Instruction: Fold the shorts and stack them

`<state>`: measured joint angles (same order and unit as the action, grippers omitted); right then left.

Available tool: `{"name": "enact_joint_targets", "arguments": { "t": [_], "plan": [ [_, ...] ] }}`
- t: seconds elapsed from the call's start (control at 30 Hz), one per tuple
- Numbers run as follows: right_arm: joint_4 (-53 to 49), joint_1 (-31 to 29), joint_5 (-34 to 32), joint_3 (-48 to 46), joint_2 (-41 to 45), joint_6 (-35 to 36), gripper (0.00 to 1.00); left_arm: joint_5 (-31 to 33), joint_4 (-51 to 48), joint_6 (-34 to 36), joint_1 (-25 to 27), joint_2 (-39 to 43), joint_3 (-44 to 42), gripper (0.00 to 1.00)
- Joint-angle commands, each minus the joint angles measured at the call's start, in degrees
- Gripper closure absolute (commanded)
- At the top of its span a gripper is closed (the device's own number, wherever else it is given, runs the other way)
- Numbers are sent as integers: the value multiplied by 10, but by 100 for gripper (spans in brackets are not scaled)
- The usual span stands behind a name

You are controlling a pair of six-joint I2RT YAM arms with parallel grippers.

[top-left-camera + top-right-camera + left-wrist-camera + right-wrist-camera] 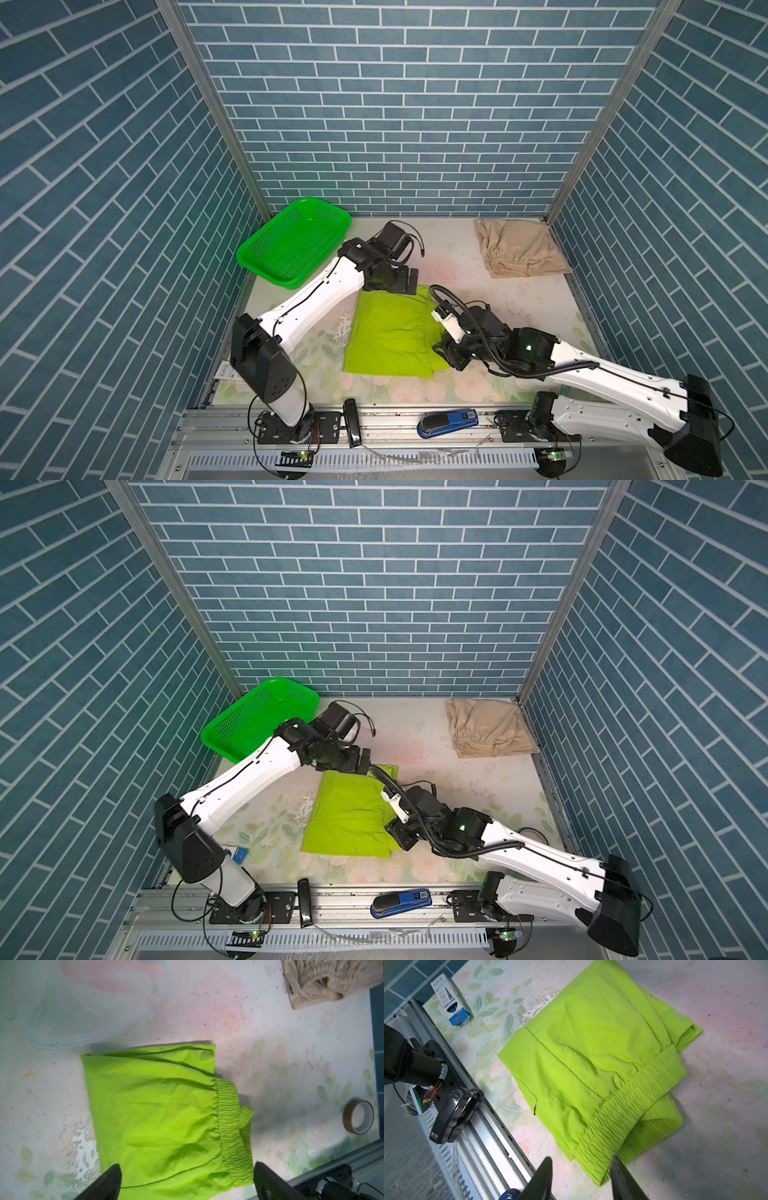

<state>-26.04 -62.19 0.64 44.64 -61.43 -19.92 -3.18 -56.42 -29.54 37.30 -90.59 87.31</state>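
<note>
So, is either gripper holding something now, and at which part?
Nothing is held. The left gripper and the right gripper both stand open over the folded lime green cloth shorts, which lie loose on the table.

A basket (pixel 286 249) sits far left on the table (pixel 449 249); a tape roll (pixel 357 1115) and a box (pixel 450 999) lie there too. A blue stapler (pixel 448 422) and a black stapler (pixel 352 422) lie on the rail (pixel 395 414).

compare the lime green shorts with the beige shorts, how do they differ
Colour: the lime green shorts are bright, the beige shorts pale tan. Place: the green pair lies in the middle, the beige pair in the far right corner. State: the green pair is folded flat into a rectangle; the beige pair is looser and rumpled. Both show gathered elastic waistbands.
</note>
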Motion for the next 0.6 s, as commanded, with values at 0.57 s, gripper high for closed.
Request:
{"name": "enact_joint_targets", "arguments": {
  "t": [0.57],
  "plan": [
    [156, 98, 129, -237, 151, -384, 19, -61, 151, -19, -157, 205, -387, 0]
  ]
}}
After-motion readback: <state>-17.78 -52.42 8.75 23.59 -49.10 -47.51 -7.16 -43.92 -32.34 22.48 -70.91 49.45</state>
